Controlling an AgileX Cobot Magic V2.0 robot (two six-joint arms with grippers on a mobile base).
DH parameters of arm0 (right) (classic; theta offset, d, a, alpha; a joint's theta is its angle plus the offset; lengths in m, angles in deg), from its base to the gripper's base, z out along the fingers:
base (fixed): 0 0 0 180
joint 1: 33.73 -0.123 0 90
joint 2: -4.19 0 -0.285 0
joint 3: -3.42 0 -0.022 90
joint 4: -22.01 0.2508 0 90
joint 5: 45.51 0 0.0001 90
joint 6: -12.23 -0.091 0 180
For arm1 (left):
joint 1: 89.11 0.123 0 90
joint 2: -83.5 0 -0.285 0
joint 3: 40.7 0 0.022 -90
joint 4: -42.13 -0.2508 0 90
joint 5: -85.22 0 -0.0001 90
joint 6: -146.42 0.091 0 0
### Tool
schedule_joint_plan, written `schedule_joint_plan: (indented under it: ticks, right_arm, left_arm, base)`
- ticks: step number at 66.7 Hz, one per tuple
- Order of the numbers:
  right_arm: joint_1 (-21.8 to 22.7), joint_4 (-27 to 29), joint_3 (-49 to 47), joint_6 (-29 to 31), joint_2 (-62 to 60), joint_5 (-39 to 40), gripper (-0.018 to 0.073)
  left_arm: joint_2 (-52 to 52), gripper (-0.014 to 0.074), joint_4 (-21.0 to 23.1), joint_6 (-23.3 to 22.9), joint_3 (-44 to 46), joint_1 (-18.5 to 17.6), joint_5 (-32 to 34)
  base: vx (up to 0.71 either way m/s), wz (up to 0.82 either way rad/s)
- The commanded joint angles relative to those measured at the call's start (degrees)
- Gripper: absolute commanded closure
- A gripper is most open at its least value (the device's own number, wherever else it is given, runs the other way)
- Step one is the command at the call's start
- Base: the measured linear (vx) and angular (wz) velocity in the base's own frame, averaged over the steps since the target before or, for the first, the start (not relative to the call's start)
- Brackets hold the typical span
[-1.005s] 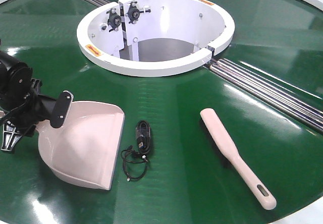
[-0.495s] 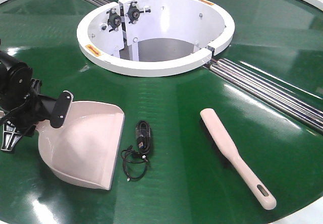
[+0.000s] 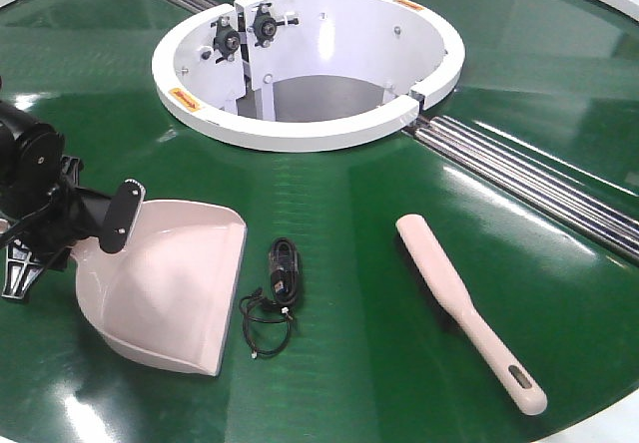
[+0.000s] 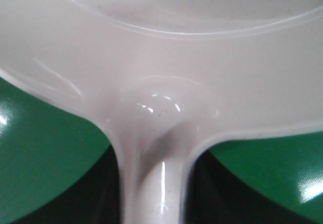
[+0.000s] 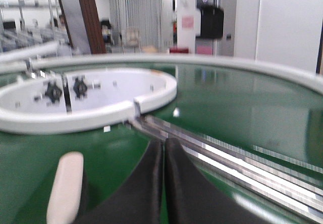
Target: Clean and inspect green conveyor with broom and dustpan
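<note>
Clamping dustpan [image 3: 170,283] handle, left end effector [image 3: 100,225]; right end effector [image 5: 164,183] pressed together; cable [image 3: 277,288] beside dustpan.

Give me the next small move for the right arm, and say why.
Probably open the right end effector and shift it over the long pale pinkish-beige plastic hand broom. Its black fingers are pressed together with nothing between them, and the broom lies flat and untouched on the glossy green conveyor belt, just left of them in the wrist view.
</note>
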Motion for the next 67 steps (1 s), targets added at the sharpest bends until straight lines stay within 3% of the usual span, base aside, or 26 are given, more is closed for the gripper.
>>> schedule_joint_plan:
  ticks: [1,16,24,30,54,67]
  right_arm:
    - [0.42,-0.16,-3.71,-0.06,-0.64,5.43,0.0569]
    - [0.37,0.25,-20.77,-0.06,9.94,-10.71,0.0569]
    - [0.37,2.71,-28.57,-0.06,18.23,-23.97,0.0569]
    - [0.37,5.60,-31.38,0.04,23.72,-29.72,0.0569]
    - [0.37,6.49,-32.57,-0.19,33.51,-35.48,0.0558]
    - [0.25,7.16,-37.10,-0.64,38.03,-43.03,0.0450]
  left_arm:
    - [2.50,0.0603,-0.31,-0.62,1.69,-0.39,0.76]
    - [2.50,0.0603,-0.31,-0.62,1.69,-0.39,0.70]
    - [2.50,0.0603,-0.31,-0.62,1.69,-0.39,0.70]
    - [2.50,0.0603,-0.31,-0.62,1.69,-0.39,0.70]
    - [2.50,0.0603,-0.31,-0.62,1.69,-0.39,0.70]
    - [2.50,0.0603,-0.31,-0.62,1.69,-0.39,0.70]
  base:
    - [0.00,0.00]
    - [0.00,0.00]
    - [0.00,0.00]
    - [0.00,0.00]
    - [0.00,0.00]
    - [0.00,0.00]
